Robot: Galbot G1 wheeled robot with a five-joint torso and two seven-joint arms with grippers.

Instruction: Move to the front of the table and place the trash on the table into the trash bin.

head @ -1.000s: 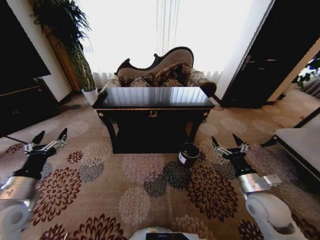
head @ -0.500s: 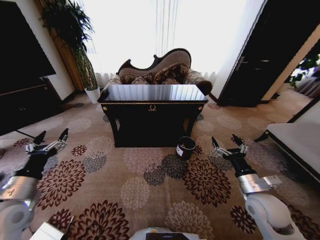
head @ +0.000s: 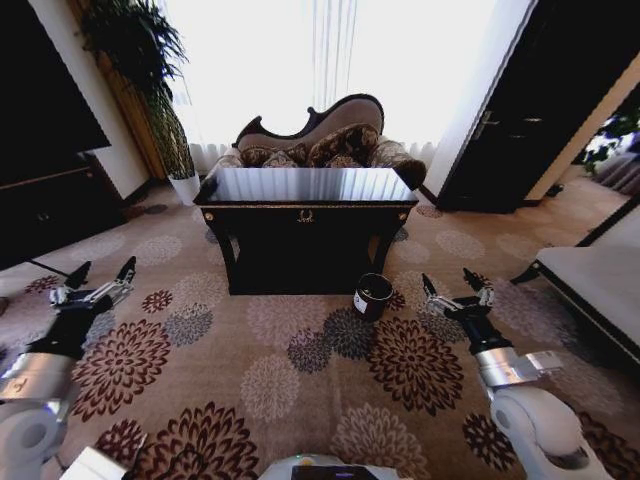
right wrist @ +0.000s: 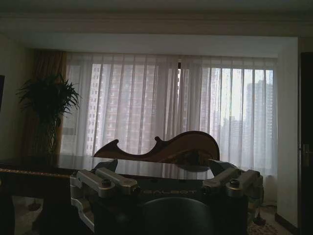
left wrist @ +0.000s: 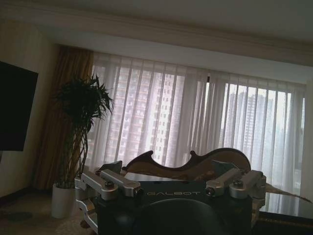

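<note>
The floral carpet spread across the whole floor, its maroon and grey blooms running under everything else. Behind it, sheer curtains covered a bright window, and a patterned sofa with a curved dark frame stood against them. A tall potted plant stood in the corner on the robot's left, beside a dark cabinet.

The black table stood just in front of the sofa, its glossy top reflecting the window light so strongly that whether any trash lay on it could not be told. A small gold ornament sat at the centre of its front rail. The table was well ahead of the robot, with open carpet between.

The left arm and right arm reached forward high over the carpet, well apart, one to each side. The left gripper hovered with its fingers spread and holding nothing; the right gripper hovered likewise, fingers spread and empty. In the left wrist view the gripper pointed toward the sofa back and curtains.

The trash bin, a small round dark bucket with a white label, stood on the carpet near the table's front right leg, between the table and the right gripper.
</note>
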